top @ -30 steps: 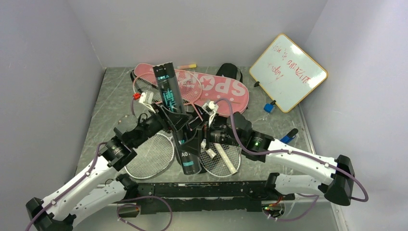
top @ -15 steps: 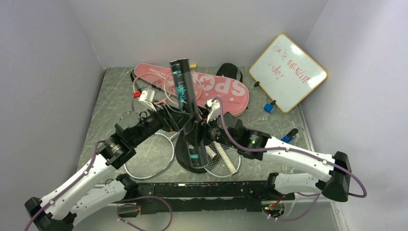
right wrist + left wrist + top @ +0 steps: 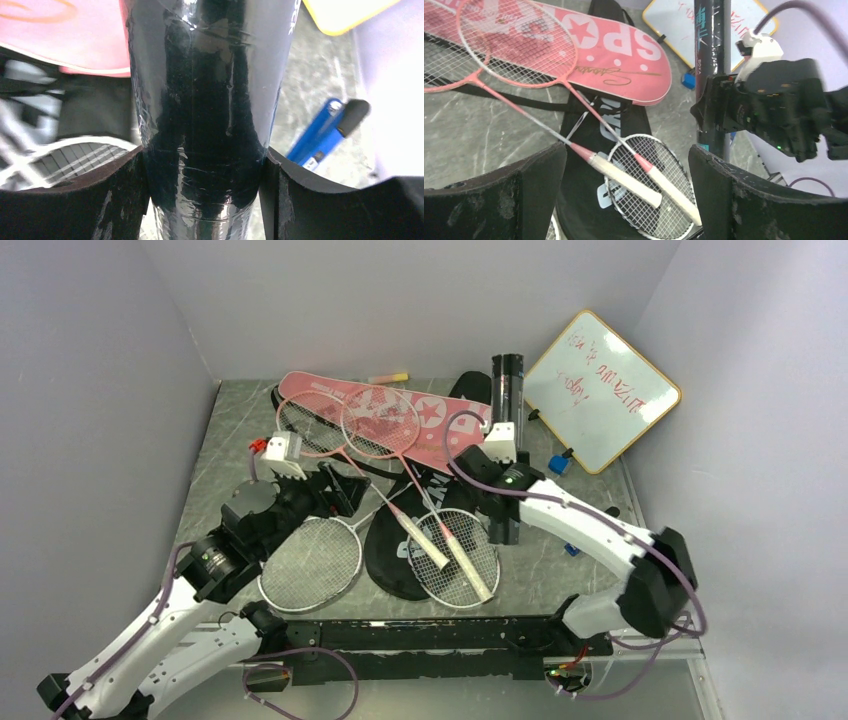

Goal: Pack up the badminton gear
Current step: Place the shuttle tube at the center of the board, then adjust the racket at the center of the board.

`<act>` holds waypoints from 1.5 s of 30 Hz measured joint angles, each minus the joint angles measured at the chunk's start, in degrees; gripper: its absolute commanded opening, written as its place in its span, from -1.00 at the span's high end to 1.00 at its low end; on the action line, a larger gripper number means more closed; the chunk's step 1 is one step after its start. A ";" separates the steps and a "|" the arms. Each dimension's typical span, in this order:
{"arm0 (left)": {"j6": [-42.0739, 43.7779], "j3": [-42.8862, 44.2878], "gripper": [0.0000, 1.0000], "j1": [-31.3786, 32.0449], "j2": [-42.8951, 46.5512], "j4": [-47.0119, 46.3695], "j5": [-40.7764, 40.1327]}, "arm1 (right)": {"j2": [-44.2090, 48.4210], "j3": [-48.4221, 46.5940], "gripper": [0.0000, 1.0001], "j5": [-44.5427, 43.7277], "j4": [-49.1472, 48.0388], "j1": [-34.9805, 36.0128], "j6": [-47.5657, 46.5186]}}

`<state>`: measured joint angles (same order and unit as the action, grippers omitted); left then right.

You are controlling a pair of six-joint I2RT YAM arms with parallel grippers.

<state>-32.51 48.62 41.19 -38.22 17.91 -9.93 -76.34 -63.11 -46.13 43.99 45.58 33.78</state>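
My right gripper (image 3: 501, 502) (image 3: 205, 165) is shut on the dark tube (image 3: 508, 390) (image 3: 200, 100) (image 3: 711, 45), which is held in the air at the back right beside the whiteboard. My left gripper (image 3: 335, 490) (image 3: 626, 195) is open and holds nothing, left of centre above the rackets. Two pink-framed rackets (image 3: 380, 422) (image 3: 519, 45) lie with their heads on the pink "SPORT" cover (image 3: 455, 435) (image 3: 624, 55). Two white-framed rackets (image 3: 312, 565) (image 3: 458, 558) lie near the front. The black cover (image 3: 385, 550) (image 3: 584, 190) lies under the right white racket and the pink rackets' handles.
A wood-framed whiteboard (image 3: 600, 390) leans in the back right corner. A blue marker (image 3: 325, 130) lies on the table right of the tube. A small pink-yellow marker (image 3: 388, 376) lies at the back wall. Another black bag (image 3: 475, 388) sits behind the pink cover.
The tube has passed from my left gripper to my right one. The right arm has carried it from the centre to the back right. My left gripper has opened and pulled back left.
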 measured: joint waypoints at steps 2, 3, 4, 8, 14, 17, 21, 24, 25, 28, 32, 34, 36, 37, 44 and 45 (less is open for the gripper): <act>0.52 -0.37 -0.92 0.00 -0.02 0.74 -0.79 | -4.33 -0.15 0.00 -2.47 3.10 -1.79 0.74; 0.59 -0.66 -0.92 0.00 -0.02 0.92 -1.20 | -6.25 -0.02 -0.05 -3.10 4.09 -2.45 0.70; 0.61 -1.01 -0.93 0.00 -0.02 1.31 -1.75 | -7.76 0.17 -0.07 -3.37 4.57 -3.08 0.42; 0.28 -2.38 -0.93 0.00 -0.17 2.54 -3.69 | -11.54 0.81 -0.11 -5.44 6.19 -4.90 0.20; -2.56 -3.93 -0.93 0.00 -1.79 4.44 -7.23 | -16.76 2.82 -0.66 -7.32 6.58 -7.52 -0.22; -4.35 -4.50 -0.93 0.00 -3.10 4.94 -8.57 | -20.17 2.86 -0.87 -7.56 6.67 -8.35 0.24; -6.08 -5.49 -0.93 0.00 -4.68 5.90 -9.86 | -22.34 2.82 -0.99 -7.78 6.86 -8.87 0.55; -6.19 -6.03 -0.93 0.00 -4.76 6.14 -10.62 | -21.84 2.01 -1.00 -7.39 6.99 -9.03 0.48; -6.19 -6.19 -0.93 0.00 -4.72 6.14 -10.97 | -21.05 1.66 -0.98 -6.82 6.67 -9.03 0.20; -6.16 -6.58 -0.93 0.00 -4.66 6.12 -11.47 | -16.70 1.22 -0.87 -4.31 5.42 -8.09 -1.49; -6.12 -8.17 -0.87 0.00 -4.31 5.62 -12.11 | -10.08 -0.11 -0.60 1.09 2.32 -2.64 -5.09; -6.10 -8.98 -0.87 0.00 -4.31 5.05 -11.96 | -8.46 -1.03 -0.38 4.90 -0.55 1.66 -7.30; -6.10 -9.66 -0.89 0.00 -4.31 4.50 -11.74 | -8.15 -1.55 -0.19 8.92 -3.56 5.09 -8.92; -6.10 -9.88 -0.93 0.00 -4.31 4.13 -11.65 | -8.28 -1.68 -0.18 11.39 -5.33 6.78 -9.79; -6.36 -11.17 -0.94 -0.02 -3.87 2.49 -11.45 | -15.06 -4.92 -0.04 23.82 -15.89 12.55 -13.84; -6.47 -11.54 -0.94 -0.04 -3.87 2.43 -11.65 | -17.27 -6.45 -0.01 24.44 -17.27 13.09 -14.58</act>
<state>-38.98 37.08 41.15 -42.09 20.34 -21.58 -93.60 -69.56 -21.69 26.72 58.67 19.20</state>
